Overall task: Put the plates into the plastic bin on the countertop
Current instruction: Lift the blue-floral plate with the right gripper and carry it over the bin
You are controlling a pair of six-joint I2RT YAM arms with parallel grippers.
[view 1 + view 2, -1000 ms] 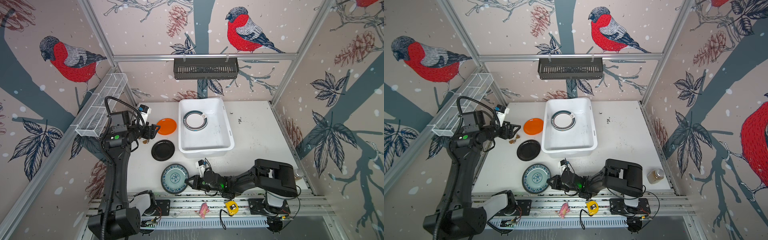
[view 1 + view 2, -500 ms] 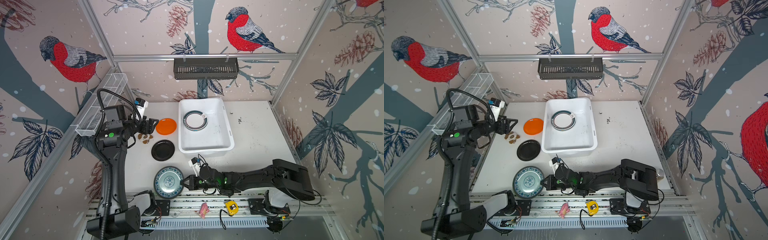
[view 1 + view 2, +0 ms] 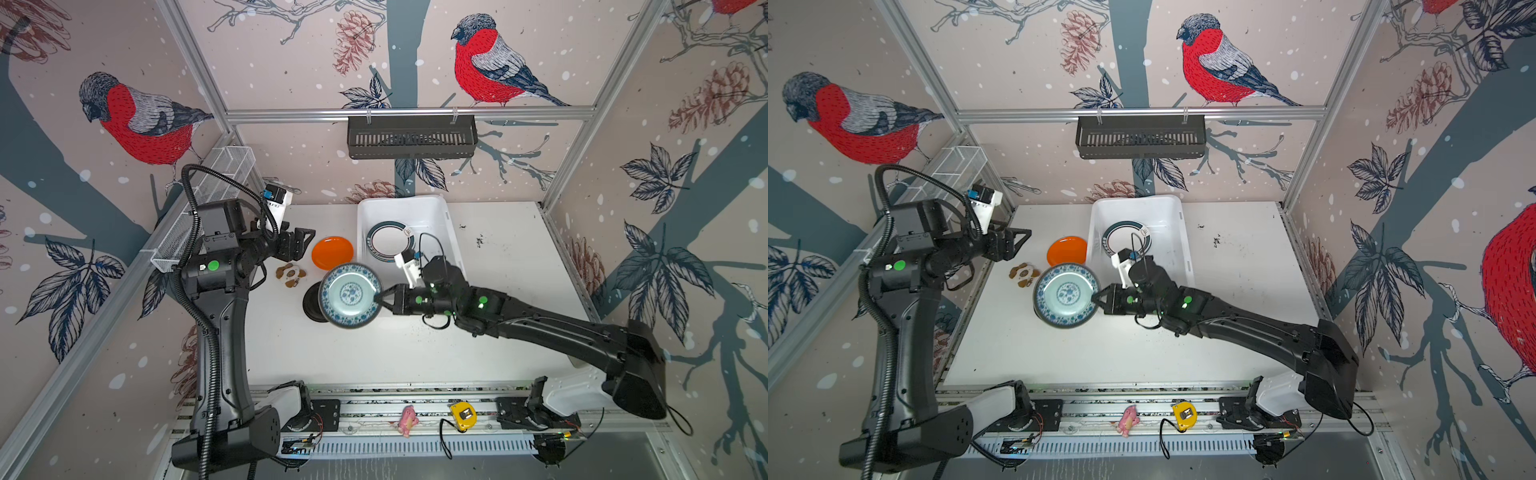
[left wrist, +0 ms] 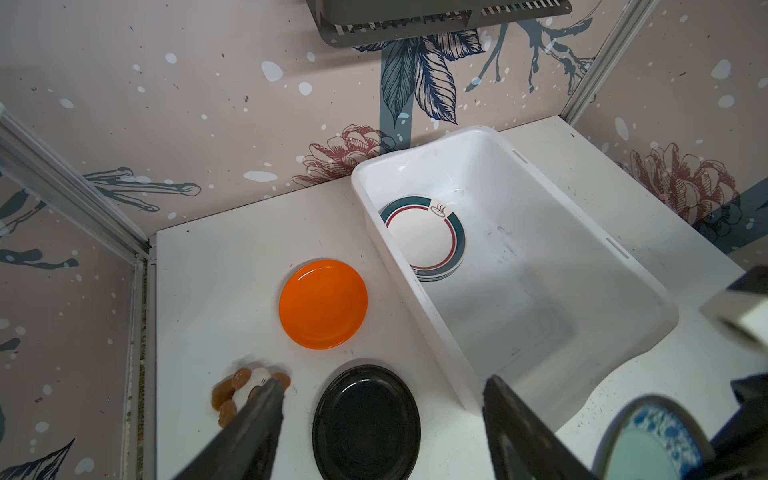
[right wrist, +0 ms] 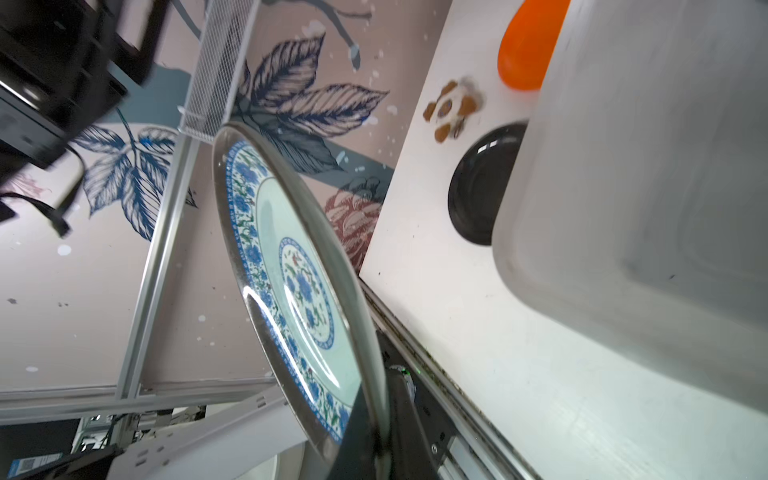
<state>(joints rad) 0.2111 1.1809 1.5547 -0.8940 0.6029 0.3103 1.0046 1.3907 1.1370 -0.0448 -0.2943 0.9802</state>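
- Pinched at its rim in the right jaws, which are closed tight on it: round teal plate with blue floral pattern (image 3: 351, 295) (image 3: 1066, 296) (image 5: 291, 282), held clear of the flat white speckled worktop (image 3: 415, 353) and tilted.
- In both top views, overlapping the plain round black plate (image 3: 311, 305) (image 4: 365, 424), just beside the near left corner of the large white rectangular plastic bin (image 3: 415, 208) (image 4: 540, 291), outside it.
- Inside the bin, toward its far end: round white plate with a dark teal ring (image 3: 390, 243) (image 3: 1127, 241) (image 4: 422, 237), lying flat, further rims showing under it in the left wrist view.
- On the worktop left of the bin: plain round orange plate (image 3: 332, 252) (image 4: 323, 303), black plate nearer the front, small brown-and-white plush toy (image 3: 291, 274) (image 4: 245, 390) beside them; all three apart from one another.
- Left jaws spread wide, holding nothing, raised over the worktop's left side, near the orange plate.
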